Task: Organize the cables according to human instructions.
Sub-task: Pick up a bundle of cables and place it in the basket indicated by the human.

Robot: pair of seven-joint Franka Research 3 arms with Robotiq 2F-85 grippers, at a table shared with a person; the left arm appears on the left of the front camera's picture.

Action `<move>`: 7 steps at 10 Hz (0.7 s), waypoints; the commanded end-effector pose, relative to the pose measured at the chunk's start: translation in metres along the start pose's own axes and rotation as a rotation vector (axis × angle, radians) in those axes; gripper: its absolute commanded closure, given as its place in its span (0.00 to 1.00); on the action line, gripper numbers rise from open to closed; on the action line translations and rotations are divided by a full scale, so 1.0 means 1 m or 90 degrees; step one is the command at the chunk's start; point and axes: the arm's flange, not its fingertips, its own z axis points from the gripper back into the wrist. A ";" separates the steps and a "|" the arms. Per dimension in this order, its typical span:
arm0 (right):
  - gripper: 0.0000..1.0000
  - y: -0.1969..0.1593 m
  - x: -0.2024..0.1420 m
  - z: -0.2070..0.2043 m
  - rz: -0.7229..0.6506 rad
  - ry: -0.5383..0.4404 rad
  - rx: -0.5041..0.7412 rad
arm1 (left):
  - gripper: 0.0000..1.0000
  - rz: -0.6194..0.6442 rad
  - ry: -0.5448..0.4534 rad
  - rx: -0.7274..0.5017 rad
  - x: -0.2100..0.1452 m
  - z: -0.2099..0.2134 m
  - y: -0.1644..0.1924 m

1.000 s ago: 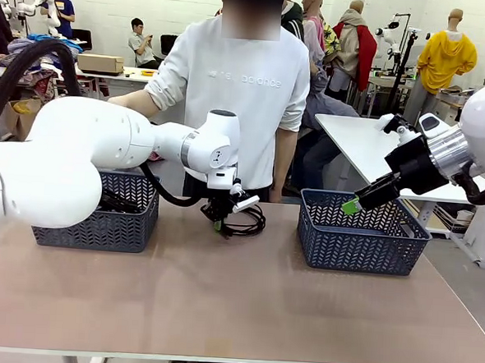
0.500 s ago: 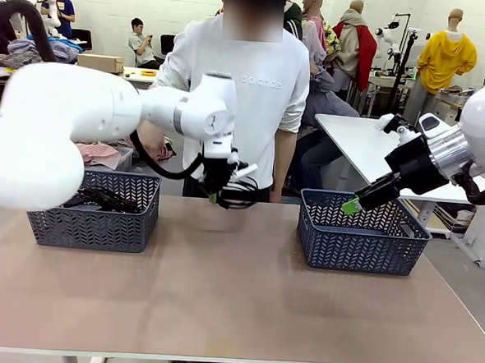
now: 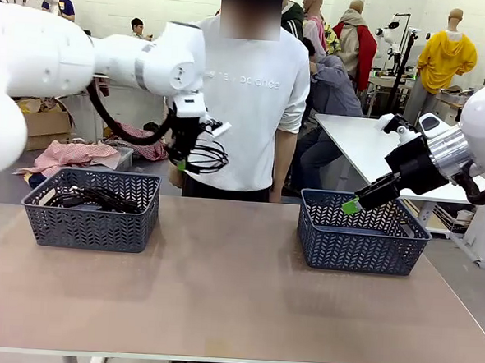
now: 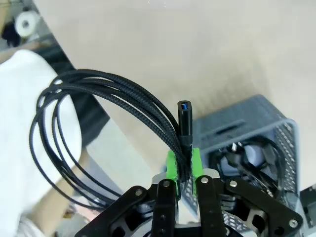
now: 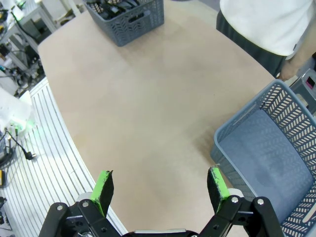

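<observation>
My left gripper (image 3: 184, 160) is shut on a black coiled cable (image 3: 207, 157) and holds it in the air, above and to the right of the left grey basket (image 3: 90, 221). In the left wrist view the green pads (image 4: 171, 165) pinch the cable (image 4: 103, 98) just below its black plug with a blue insert (image 4: 184, 118). More black cables (image 3: 89, 198) lie in the left basket, also seen past the fingers as cables (image 4: 247, 153). My right gripper (image 3: 354, 205) hangs open above the right grey basket (image 3: 359, 235), its green fingers (image 5: 102, 186) wide apart with nothing between them.
A person in a white sweatshirt (image 3: 256, 92) stands at the far side between the baskets. The right basket's floor (image 5: 261, 153) is bare. The tan tabletop (image 3: 227, 296) spreads between and in front of the baskets.
My left gripper has lifted the coiled cable off the table and carried it up and leftwards, towards the left basket. The right arm has not moved.
</observation>
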 end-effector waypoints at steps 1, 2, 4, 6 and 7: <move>0.00 -0.003 -0.001 -0.003 0.010 -0.019 0.014 | 1.00 0.071 -0.012 -0.010 -0.026 0.005 -0.034; 0.00 -0.003 -0.001 -0.003 0.010 -0.019 0.014 | 1.00 0.099 -0.024 -0.014 -0.044 0.006 -0.044; 0.00 -0.003 -0.001 -0.003 0.010 -0.019 0.014 | 1.00 0.163 -0.040 -0.006 -0.075 0.006 -0.075; 0.00 -0.003 -0.001 -0.003 0.010 -0.019 0.014 | 1.00 0.215 -0.041 0.008 -0.096 0.011 -0.109; 0.00 -0.003 -0.001 -0.003 0.010 -0.019 0.014 | 1.00 0.233 -0.042 0.003 -0.102 0.011 -0.121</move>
